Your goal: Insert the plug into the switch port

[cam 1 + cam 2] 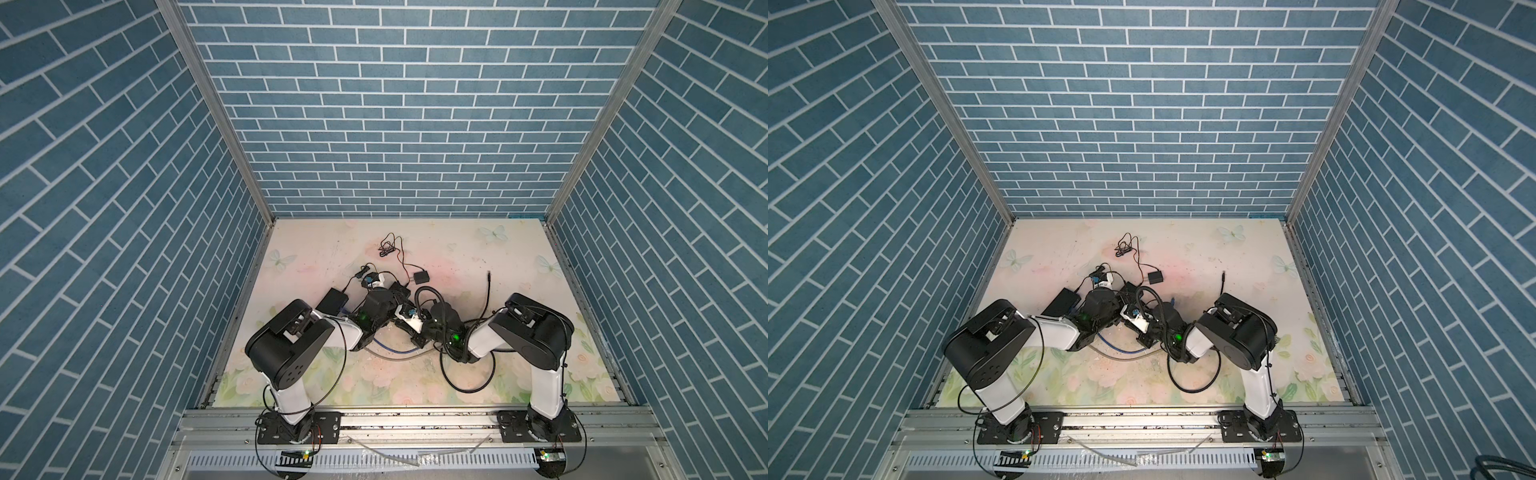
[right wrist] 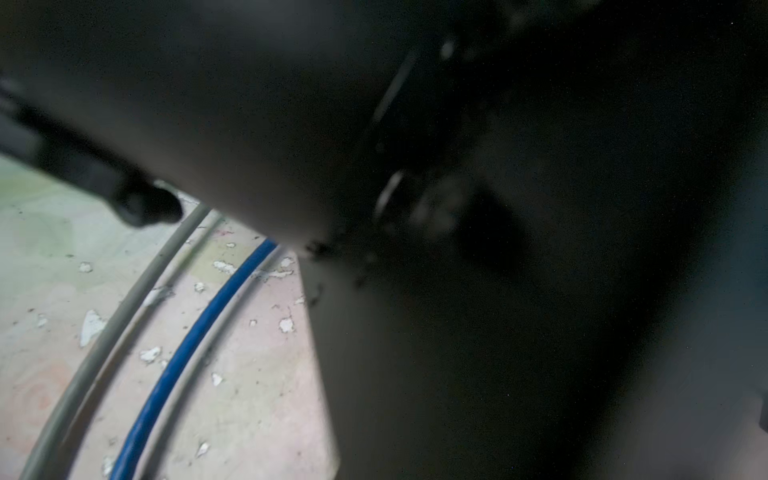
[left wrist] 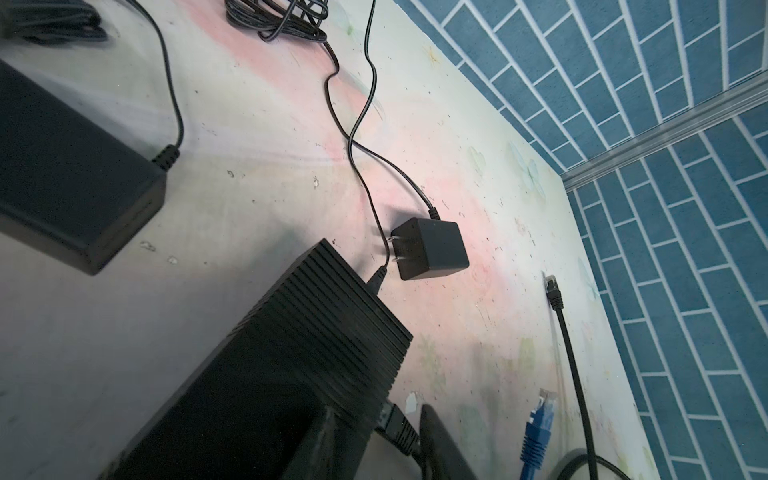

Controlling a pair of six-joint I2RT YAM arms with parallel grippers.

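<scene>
Left wrist cam gives me the best look. The black ribbed switch box (image 3: 332,332) lies flat on the floral-print counter (image 3: 249,124), its near end toward the left pincer (image 3: 376,415). The jaws stand partway apart, straddling that near corner. One dark finger (image 3: 440,444) sits just beside a black booted plug (image 3: 397,428), which butts against the switch's near face btwn the fingers. Can't tell if that plug is fully seated. Can't tell either whether the pincer clamps switch, plug or neither.

A blue network plug (image 3: 540,415) lies loose on the counter just outside that finger, near the switch but apart from it. Further out, a black network cable w/ a clear-tipped plug (image 3: 555,291) lies free too. A black cube wall adapter (image 3: 432,249) w/ two prongs sits just beyond the switch's far end, and a thin black lead plugs into that end. A flat black power brick (image 3: 62,166) lies off to the other side, well apart.

In both top views the right pincer is close up against the left pincer mid-counter, so I can't pick out its fingers. Right wrist cam is mostly dark blur up close. Only a blue cable (image 2: 187,353) and a grey cable (image 2: 104,340), side by side on the counter, read clearly. The right pincer is closed down narrow; what it grips, if anything, I can't tell.
</scene>
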